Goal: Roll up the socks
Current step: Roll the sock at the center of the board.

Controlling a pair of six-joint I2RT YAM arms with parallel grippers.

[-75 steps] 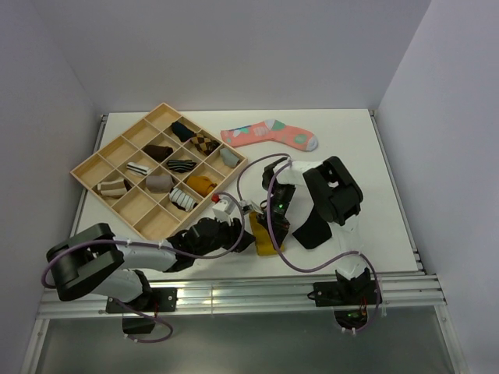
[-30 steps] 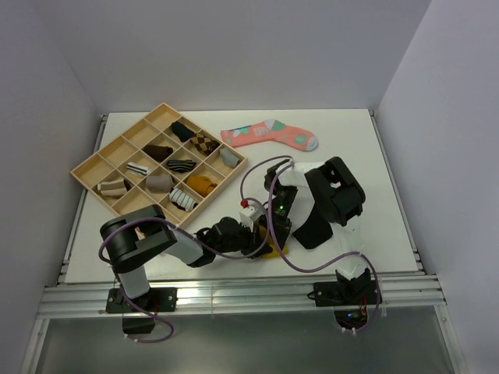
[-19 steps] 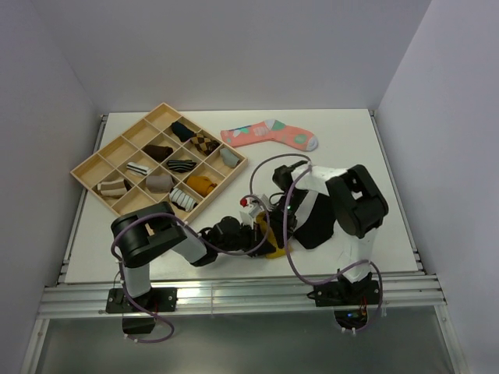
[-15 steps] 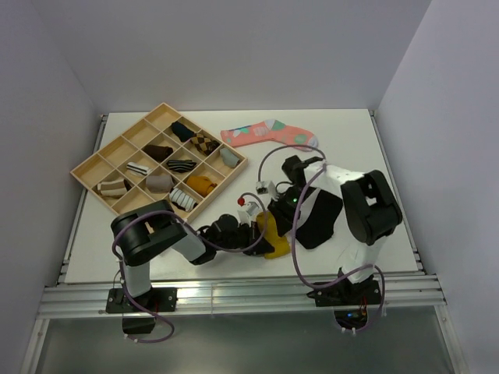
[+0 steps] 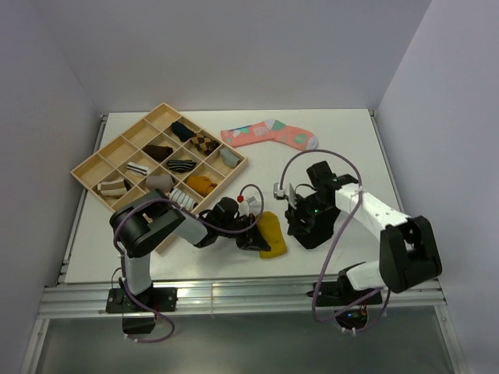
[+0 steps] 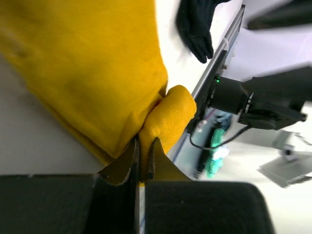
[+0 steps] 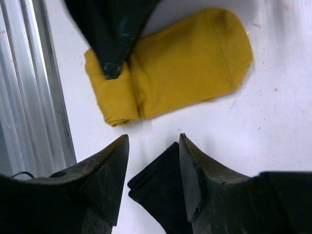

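Note:
The mustard-yellow sock (image 5: 273, 234) lies flat near the table's front edge, one end folded into a small roll (image 7: 113, 100). My left gripper (image 5: 255, 237) is shut on that folded end (image 6: 168, 117), with yellow cloth pinched between its fingers (image 6: 130, 161). To the sock's right lies the black sock (image 5: 316, 227). My right gripper (image 7: 152, 141) hovers open over the black sock's near edge (image 7: 161, 187), one finger on each side and gripping nothing. The left gripper's dark finger (image 7: 111, 44) shows pressing on the yellow sock (image 7: 190, 61).
A wooden compartment tray (image 5: 118, 138) with several small sock bundles sits at the back left. A pink patterned sock (image 5: 269, 134) lies at the back centre. An aluminium rail (image 7: 29, 97) runs along the front edge, close to the yellow sock.
My right gripper has opened, left the yellow sock and swung right over the black sock. My left gripper has closed on the yellow sock's folded end.

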